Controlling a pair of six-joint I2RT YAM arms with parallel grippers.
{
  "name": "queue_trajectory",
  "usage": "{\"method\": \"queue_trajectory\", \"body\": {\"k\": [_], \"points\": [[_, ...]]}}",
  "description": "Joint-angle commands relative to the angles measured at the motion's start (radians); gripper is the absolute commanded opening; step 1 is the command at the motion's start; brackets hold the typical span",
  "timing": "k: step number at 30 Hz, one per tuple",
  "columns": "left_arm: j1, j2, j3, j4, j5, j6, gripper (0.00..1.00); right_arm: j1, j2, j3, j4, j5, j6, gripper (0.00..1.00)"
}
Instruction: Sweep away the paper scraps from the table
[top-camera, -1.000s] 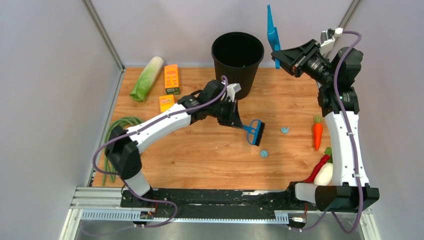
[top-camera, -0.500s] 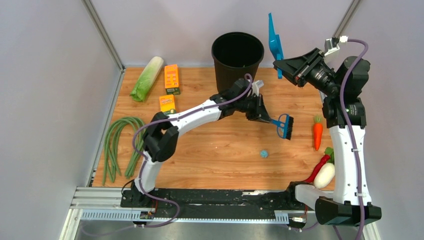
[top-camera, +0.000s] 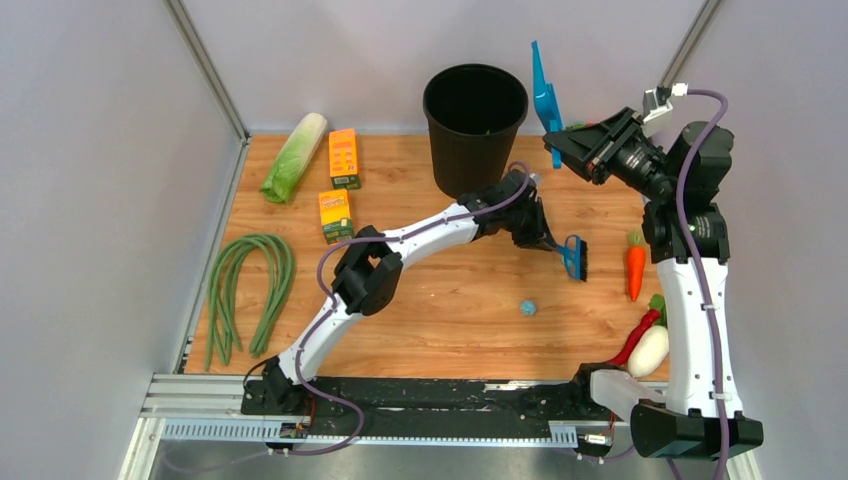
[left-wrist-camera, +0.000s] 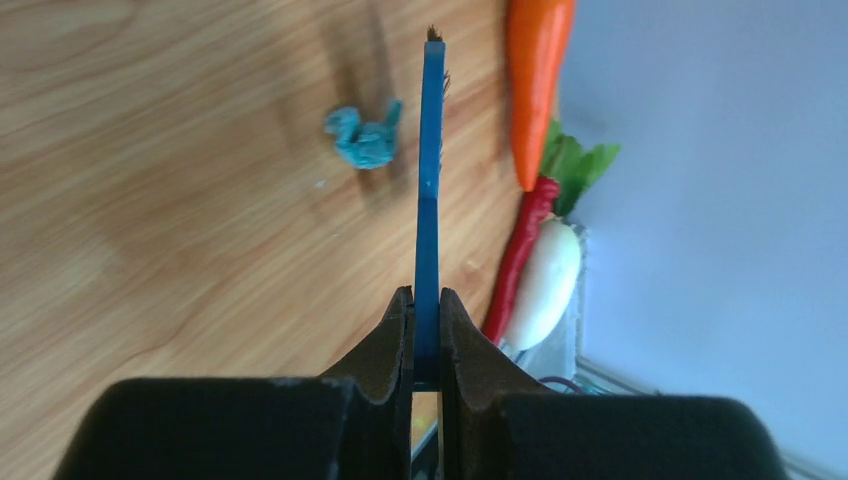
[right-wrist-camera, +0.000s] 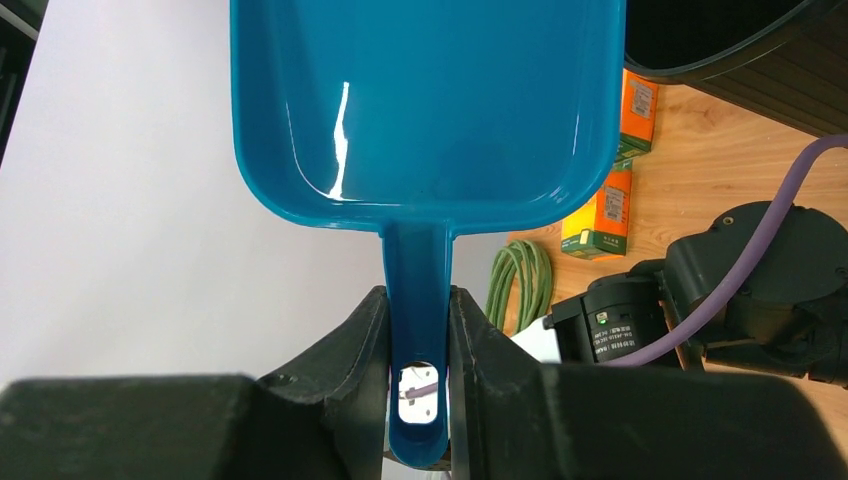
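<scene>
My left gripper (top-camera: 550, 243) (left-wrist-camera: 426, 300) is shut on the handle of the blue hand brush (top-camera: 575, 257) (left-wrist-camera: 430, 180), reaching far right over the table (top-camera: 450, 300). One teal paper scrap (top-camera: 527, 307) lies on the wood nearer the front. In the left wrist view a paper scrap (left-wrist-camera: 362, 140) sits just left of the brush, close to its tip. My right gripper (top-camera: 560, 135) (right-wrist-camera: 420, 330) is shut on the handle of the blue dustpan (top-camera: 543, 95) (right-wrist-camera: 420, 100), held upright in the air right of the bin.
A black bin (top-camera: 475, 110) stands at the back centre. Cabbage (top-camera: 293, 157), two orange boxes (top-camera: 343, 157) (top-camera: 335, 215) and green beans (top-camera: 245, 290) lie at the left. A carrot (top-camera: 635, 268), red chili (top-camera: 636, 338) and white radish (top-camera: 648, 350) lie along the right edge.
My left arm stretched to the right, carrying the brush from mid-table toward the carrot. The scrap that lay there no longer shows from above. The right arm shifted slightly with the dustpan.
</scene>
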Motion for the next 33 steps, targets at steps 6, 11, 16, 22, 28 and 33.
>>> {"method": "queue_trajectory", "body": {"k": [6, 11, 16, 22, 28, 33], "points": [[0.062, -0.115, -0.147, -0.198, -0.101, 0.1, 0.0, 0.01, -0.024, -0.011, -0.003, -0.013, 0.009, 0.0], [0.096, -0.279, -0.335, -0.244, -0.143, 0.178, 0.0, 0.01, -0.024, -0.016, -0.005, -0.01, 0.009, 0.0], [0.151, -0.486, -0.576, -0.252, -0.198, 0.25, 0.0, 0.01, -0.027, -0.028, -0.009, -0.01, 0.004, 0.0], [0.208, -0.639, -0.719, -0.338, -0.296, 0.365, 0.0, 0.01, -0.031, -0.048, -0.017, -0.01, -0.002, 0.0], [0.21, -0.696, -0.628, -0.405, -0.26, 0.459, 0.0, 0.01, -0.027, -0.045, -0.04, -0.005, -0.019, 0.0], [0.184, -0.683, -0.538, -0.437, -0.089, 0.502, 0.0, 0.01, -0.025, -0.025, -0.063, -0.005, -0.022, 0.0]]}}
